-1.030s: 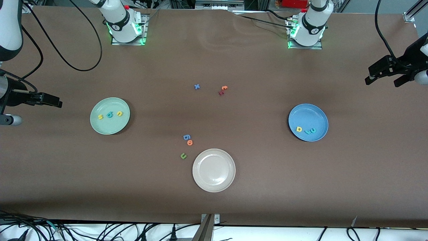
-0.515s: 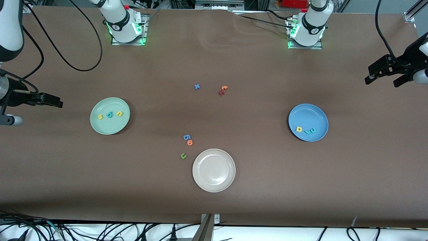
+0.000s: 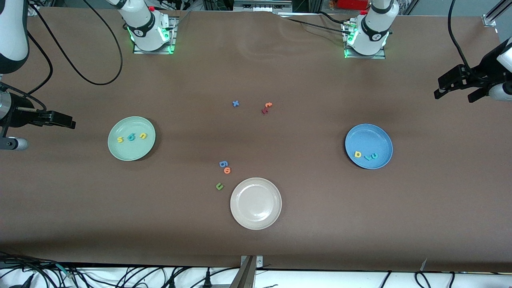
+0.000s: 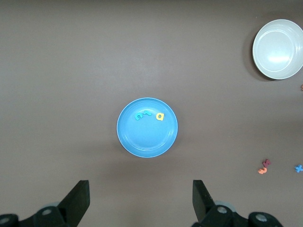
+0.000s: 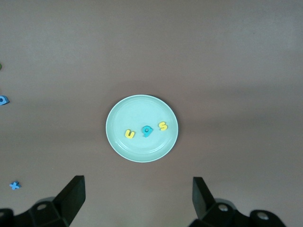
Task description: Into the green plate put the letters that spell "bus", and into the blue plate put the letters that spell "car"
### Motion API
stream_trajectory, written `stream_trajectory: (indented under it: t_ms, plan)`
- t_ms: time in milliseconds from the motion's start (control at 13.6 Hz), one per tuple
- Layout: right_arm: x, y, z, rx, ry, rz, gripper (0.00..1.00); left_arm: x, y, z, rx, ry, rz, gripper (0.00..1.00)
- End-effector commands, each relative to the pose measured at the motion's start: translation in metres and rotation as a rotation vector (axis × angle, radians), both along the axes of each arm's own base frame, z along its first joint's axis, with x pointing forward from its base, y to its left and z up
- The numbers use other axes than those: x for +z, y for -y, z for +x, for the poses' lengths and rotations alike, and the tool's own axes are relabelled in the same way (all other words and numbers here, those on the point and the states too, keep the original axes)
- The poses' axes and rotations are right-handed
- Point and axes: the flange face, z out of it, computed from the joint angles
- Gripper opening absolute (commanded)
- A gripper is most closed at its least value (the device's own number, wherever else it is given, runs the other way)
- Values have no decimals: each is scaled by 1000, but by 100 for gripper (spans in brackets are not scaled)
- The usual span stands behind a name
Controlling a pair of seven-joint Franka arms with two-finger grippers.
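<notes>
All six letters look placed: the yellow s [image 3: 119, 140], teal b [image 3: 131, 137] and yellow u [image 3: 143, 136] lie in the green plate [image 3: 120, 154]; the yellow a [image 3: 358, 154], teal r [image 3: 367, 157] and teal c [image 3: 374, 155] lie in the blue plate [image 3: 370, 134]. The left tool [image 3: 456, 93] hangs wide and empty over the tabletop's [image 3: 304, 224] left-arm end, the right tool [image 3: 66, 122] likewise wide and empty at the right-arm end. The remaining risk, as I judge it, is a needless return that nudges a plate or drags in a stray such as the orange o [image 3: 227, 171].

White rounded arm links, black joint bands; green-lit bases; black cables; black end effectors

The pale green plate [image 3: 131, 152] holds a yellow s [image 3: 119, 140], teal b [image 3: 131, 137] and yellow u [image 3: 143, 136] in a row. The blue plate [image 3: 368, 134] holds a yellow a [image 3: 358, 154], teal r [image 3: 367, 157] and teal c [image 3: 374, 155].
</notes>
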Motion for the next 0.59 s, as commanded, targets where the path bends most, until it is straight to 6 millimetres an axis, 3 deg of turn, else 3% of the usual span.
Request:
stream_trajectory:
  t_ms: [0,515]
  plan:
    - [1,0,-3,-2,6,-9,100,0,-1,-7,-17,-18,16,96]
    - [1,0,-3,-2,6,-7,100,-2,3,-7,-36,-26,32,96]
